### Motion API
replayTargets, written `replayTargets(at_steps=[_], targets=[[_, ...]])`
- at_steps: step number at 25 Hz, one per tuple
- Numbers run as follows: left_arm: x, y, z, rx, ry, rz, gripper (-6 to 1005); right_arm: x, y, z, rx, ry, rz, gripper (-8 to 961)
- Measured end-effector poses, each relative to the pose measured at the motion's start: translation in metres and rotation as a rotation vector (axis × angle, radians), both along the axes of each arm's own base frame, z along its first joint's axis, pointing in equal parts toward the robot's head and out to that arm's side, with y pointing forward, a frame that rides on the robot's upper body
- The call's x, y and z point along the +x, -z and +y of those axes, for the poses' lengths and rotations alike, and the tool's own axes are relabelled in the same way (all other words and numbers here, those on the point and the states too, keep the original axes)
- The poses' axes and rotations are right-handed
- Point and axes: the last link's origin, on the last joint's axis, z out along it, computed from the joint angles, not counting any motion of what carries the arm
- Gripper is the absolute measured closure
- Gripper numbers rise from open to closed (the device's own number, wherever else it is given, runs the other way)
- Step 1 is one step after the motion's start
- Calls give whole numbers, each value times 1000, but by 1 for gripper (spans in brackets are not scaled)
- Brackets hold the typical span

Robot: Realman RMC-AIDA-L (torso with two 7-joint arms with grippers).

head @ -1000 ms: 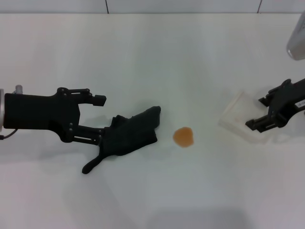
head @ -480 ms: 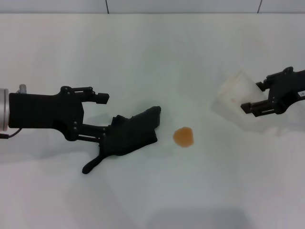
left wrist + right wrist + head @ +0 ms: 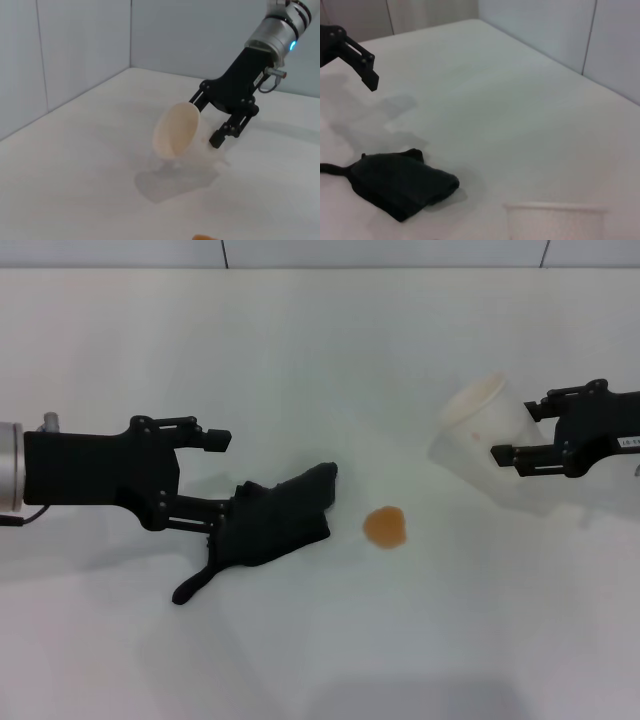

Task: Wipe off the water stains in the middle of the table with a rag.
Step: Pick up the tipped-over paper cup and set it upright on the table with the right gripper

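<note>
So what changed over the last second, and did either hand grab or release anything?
The right hand carried the plastic cup up and away from the robot, tipping it from lying flat to tilted, its mouth turned toward the centre; it stays clamped on it. The left hand edged closer to the rag, open, hanging clear above it. Rag, orange stain and table are unchanged; no wiping yet.

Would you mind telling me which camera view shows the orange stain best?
The head view: the whole stain lies in the open on the table, right of the rag. The left wrist view catches only a sliver at its edge; the right wrist view shows none.
</note>
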Motion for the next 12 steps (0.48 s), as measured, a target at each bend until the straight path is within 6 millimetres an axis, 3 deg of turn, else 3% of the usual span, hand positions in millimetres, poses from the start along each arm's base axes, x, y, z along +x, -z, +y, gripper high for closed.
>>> replayTargets(at_steps=[12], targets=[[-2, 1, -2, 42, -11, -40, 117, 26, -8, -5, 122, -101, 149, 314]])
